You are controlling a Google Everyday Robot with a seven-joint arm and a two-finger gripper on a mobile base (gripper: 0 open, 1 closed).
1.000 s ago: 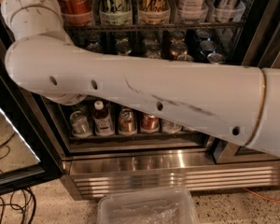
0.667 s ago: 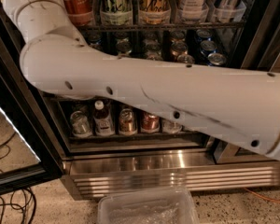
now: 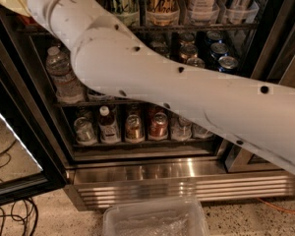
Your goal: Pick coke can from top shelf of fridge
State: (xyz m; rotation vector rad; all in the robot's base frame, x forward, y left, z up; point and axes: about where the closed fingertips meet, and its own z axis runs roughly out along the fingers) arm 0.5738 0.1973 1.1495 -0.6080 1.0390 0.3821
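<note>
Sitting nearest, at 6 o'clock, a clear plastic bin point(image 3: 155, 219) is lying on the floor in front of the fridge point(image 3: 187, 180). Above it the white arm point(image 3: 196, 95) is sweeping from 4 o'clock up to 11 o'clock, and it is riding higher and drawing farther back than a second ago. Its bend is now lifting clear of the middle rack, so a water bottle point(image 3: 64, 75) is showing at 9 o'clock where the arm was covering it.

Farther back, the top shelf point(image 3: 201, 27) is running across at 12 o'clock with a gold can point(image 3: 162, 4) standing on it. The coke can was plain at 11 o'clock on that shelf a second ago, but its place there is now hiding behind the arm's upper link, so I cannot tell whether the can is still in it. The gripper is passing out of frame beyond the 11 o'clock corner, so I cannot tell whether it is spread or closed.

Whether the arm is holding the can I cannot tell either, with the grasp not yet confirmed.
</note>
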